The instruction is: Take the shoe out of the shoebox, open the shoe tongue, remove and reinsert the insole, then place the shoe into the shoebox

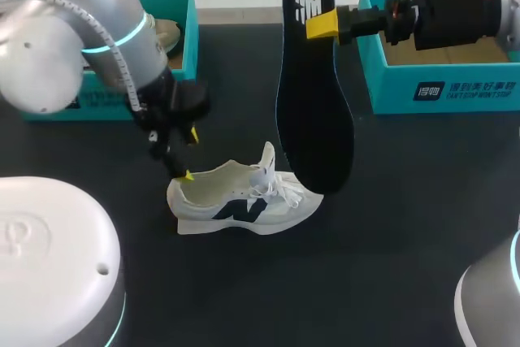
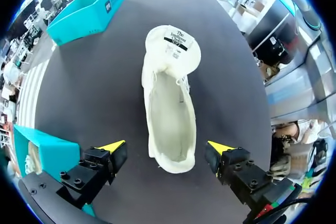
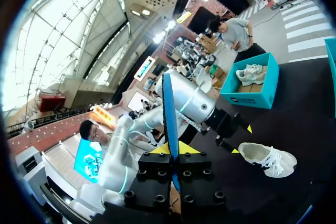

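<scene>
Now | right fingers (image 1: 321, 26) clamped on black insole (image 1: 313, 111), hung toe-down near sneaker (image 1: 244, 201), presumably for reinsertion | left fingers (image 2: 112, 146) apart above heel end, probably to open the tongue.

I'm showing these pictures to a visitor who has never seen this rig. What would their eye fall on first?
First the long black insole, hanging upright over the table, pinched near its upper end by the right gripper. Next the white shoe on the table just below it, with the open left gripper in the air above its heel end.
</scene>
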`<state>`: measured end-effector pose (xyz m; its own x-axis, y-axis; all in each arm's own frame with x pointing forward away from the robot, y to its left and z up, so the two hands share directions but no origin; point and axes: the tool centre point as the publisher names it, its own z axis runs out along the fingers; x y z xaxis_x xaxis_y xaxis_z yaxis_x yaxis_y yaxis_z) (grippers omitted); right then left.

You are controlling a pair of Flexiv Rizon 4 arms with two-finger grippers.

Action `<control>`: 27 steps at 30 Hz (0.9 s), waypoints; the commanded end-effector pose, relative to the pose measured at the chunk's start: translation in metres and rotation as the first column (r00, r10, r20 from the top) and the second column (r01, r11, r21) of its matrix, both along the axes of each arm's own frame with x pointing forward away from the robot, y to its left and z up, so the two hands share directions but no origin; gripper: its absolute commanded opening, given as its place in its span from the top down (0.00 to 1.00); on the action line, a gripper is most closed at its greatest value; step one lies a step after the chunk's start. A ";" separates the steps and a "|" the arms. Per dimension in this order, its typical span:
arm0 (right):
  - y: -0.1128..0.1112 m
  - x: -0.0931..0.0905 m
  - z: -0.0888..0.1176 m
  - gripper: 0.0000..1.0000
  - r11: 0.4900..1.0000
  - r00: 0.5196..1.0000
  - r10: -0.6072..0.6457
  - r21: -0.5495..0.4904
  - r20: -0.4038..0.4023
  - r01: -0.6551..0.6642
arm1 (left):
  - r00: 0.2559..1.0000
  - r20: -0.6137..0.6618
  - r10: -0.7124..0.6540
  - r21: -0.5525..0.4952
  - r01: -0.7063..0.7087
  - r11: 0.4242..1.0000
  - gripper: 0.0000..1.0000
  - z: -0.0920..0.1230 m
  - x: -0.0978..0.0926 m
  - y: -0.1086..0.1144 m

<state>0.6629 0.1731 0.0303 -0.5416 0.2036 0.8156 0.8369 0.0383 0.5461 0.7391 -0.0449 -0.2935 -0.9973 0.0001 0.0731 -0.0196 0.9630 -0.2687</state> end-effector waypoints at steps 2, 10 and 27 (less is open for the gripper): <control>0.003 0.002 0.000 1.00 1.000 1.000 0.000 -0.002 -0.001 0.000 | 1.000 0.028 0.010 0.026 -0.010 1.000 0.00 -0.019 0.015 -0.034; 0.003 0.002 0.000 1.00 1.000 1.000 0.000 -0.002 -0.001 0.000 | 1.000 -0.007 0.022 0.064 -0.022 0.998 0.00 -0.052 0.035 -0.067; 0.003 0.002 0.000 1.00 1.000 1.000 0.000 -0.002 -0.001 0.000 | 0.999 -0.026 0.019 0.045 -0.018 0.999 0.37 -0.090 0.043 -0.079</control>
